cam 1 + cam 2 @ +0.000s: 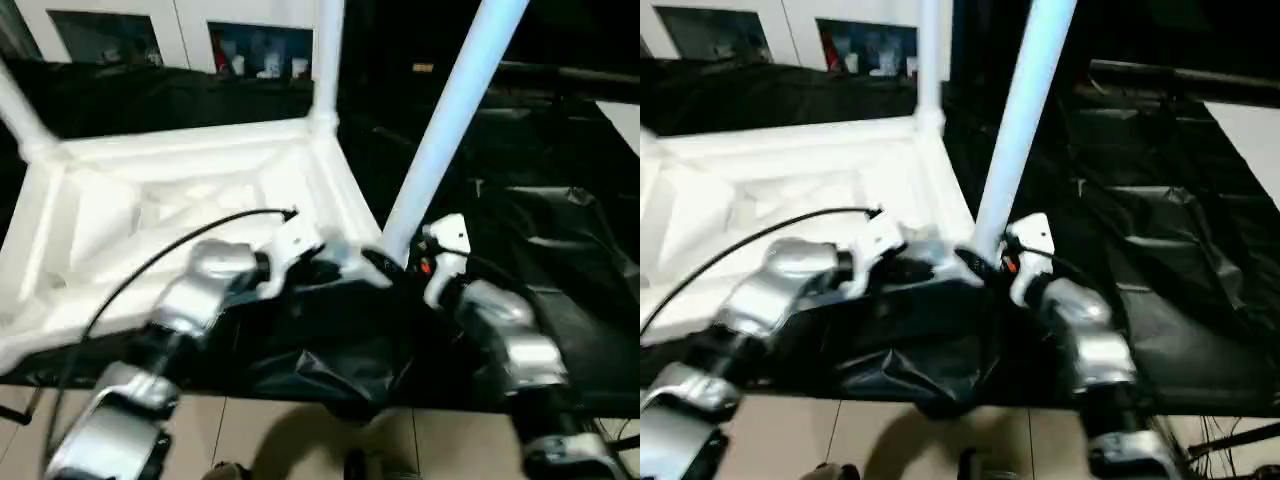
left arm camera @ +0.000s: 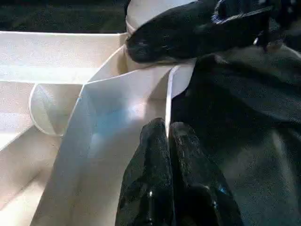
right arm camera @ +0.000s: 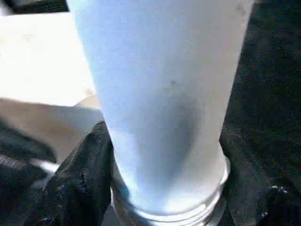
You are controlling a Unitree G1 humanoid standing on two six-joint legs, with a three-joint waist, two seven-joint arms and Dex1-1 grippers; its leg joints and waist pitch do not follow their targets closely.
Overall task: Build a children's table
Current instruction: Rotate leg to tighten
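Seating a leg in the near corner socket

The white plastic tabletop (image 1: 190, 200) lies ribbed-side up on the black-draped bench (image 1: 560, 250). At its near corner the left pincer (image 2: 168, 141) pinches the rim shut; the right pincer (image 3: 164, 155) seemingly clasps the leaning white tubular leg (image 1: 450, 110), which next needs straightening and pressing home.

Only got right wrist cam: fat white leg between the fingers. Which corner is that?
Observer: Near right corner of the upside-down top. The leg tilts right, with the right gripper closed round its base.
Operator: Other legs in?
Observer: The far right leg stands upright in its corner; the far left leg is up too.
Operator: Left gripper?
Observer: The left gripper is shut on the top's thin rim, right beside that same socket.
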